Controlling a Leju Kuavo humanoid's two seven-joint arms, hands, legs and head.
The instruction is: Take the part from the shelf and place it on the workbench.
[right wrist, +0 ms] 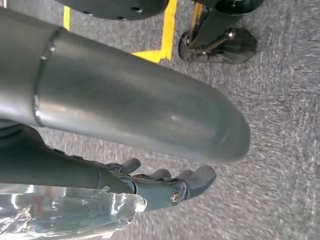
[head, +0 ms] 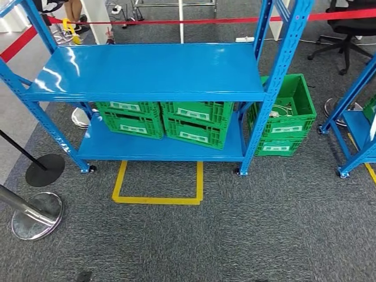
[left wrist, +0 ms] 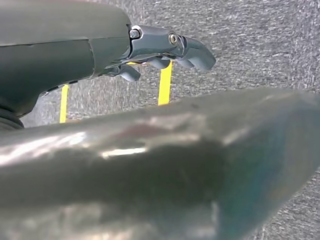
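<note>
1. Blue shelf: two stacks of green crates on its lower level, a third stack on the floor beside.
2. Part: can't tell where.
3. Left hand and right hand: fingers apart, holding nothing, above the carpet.

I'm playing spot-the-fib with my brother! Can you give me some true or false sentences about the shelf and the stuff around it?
1. A yellow tape outline marks the floor in front of the shelf. True.
2. The shelf is red. False: it is blue.
3. Green crates sit on the top board. False: the green crates sit on the lower board.
4. Another stack of green crates stands on the floor beside the shelf. True.
</note>
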